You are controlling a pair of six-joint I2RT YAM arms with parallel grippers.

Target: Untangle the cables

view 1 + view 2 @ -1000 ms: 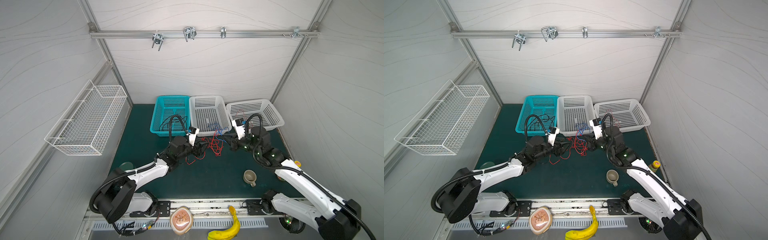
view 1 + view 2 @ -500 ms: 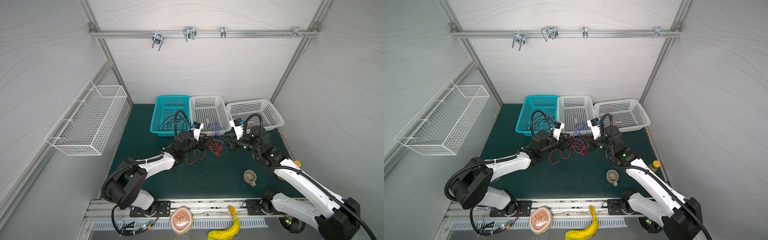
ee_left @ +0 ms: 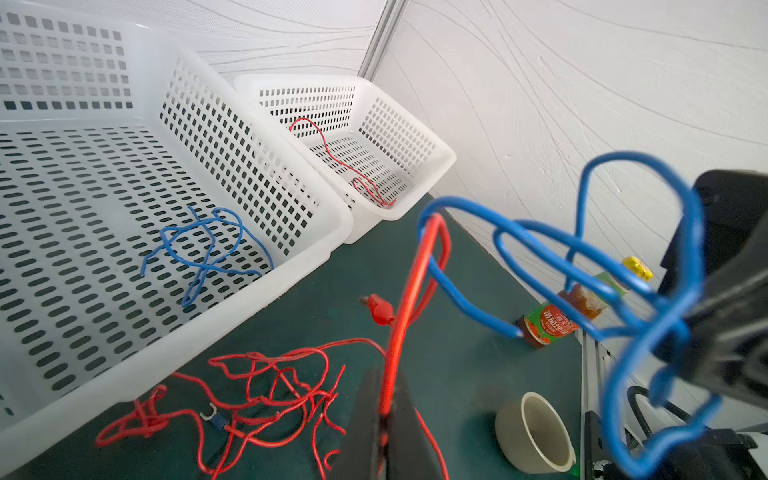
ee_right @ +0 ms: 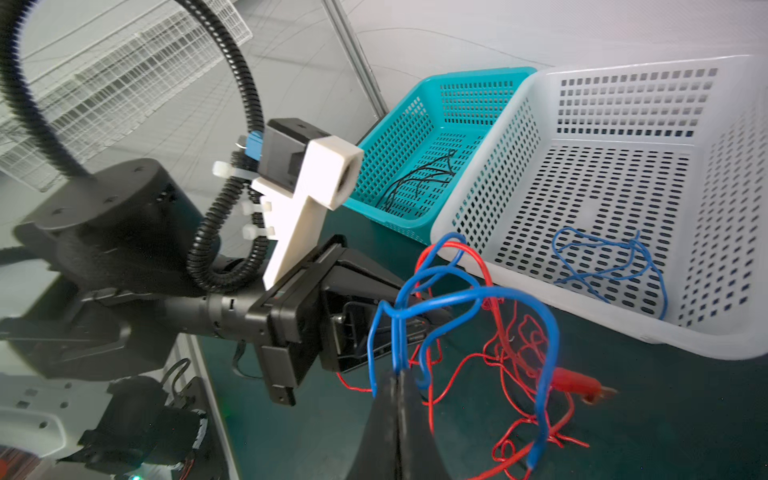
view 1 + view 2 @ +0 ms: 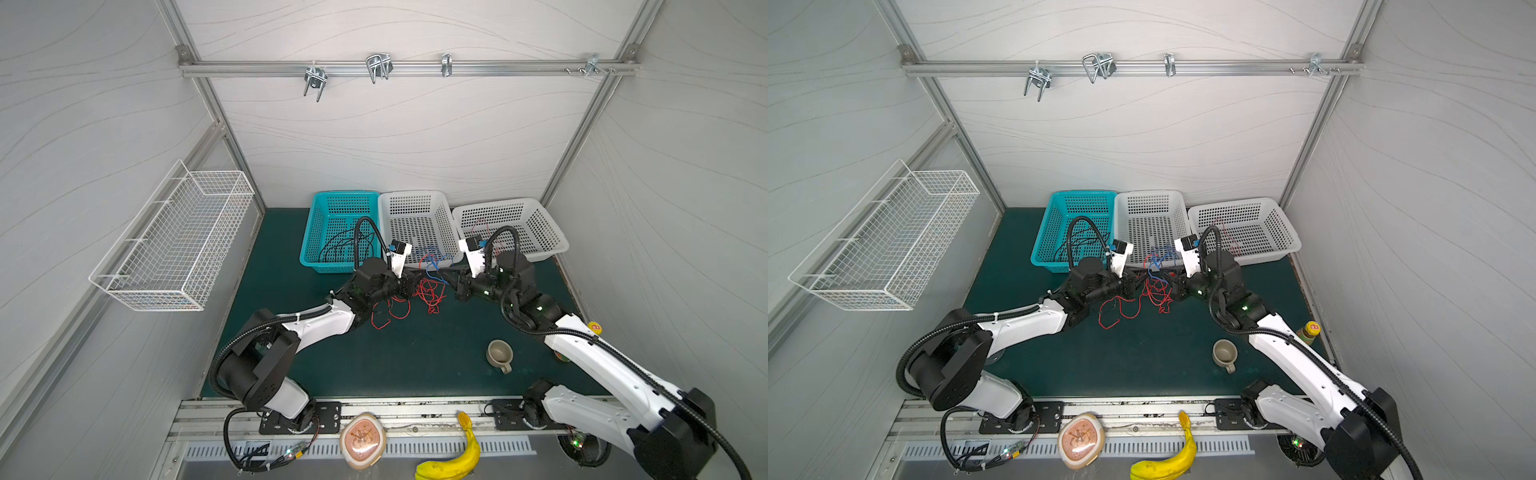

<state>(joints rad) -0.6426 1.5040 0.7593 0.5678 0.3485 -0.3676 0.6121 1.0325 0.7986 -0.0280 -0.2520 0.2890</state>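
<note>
Banana [image 5: 453, 459] on the front rail [image 5: 415, 420], mug [image 5: 498, 355] behind it on the mat [image 5: 415, 365]. Mid-mat: the tangled cables [image 5: 428, 293], mostly red, just in front of the middle white basket [image 5: 411, 193]. Above the pile, the left gripper [image 3: 384, 415] is clamped on a raised red cable [image 3: 410, 291]. The right gripper [image 4: 399, 376] is pinched on a blue cable [image 4: 478, 293] looped through it. Farther back: middle basket holds blue wires [image 3: 203, 249], right white basket [image 5: 511, 203] one red wire [image 3: 345, 162], teal basket [image 5: 345, 194] black wires [image 4: 419, 178].
</note>
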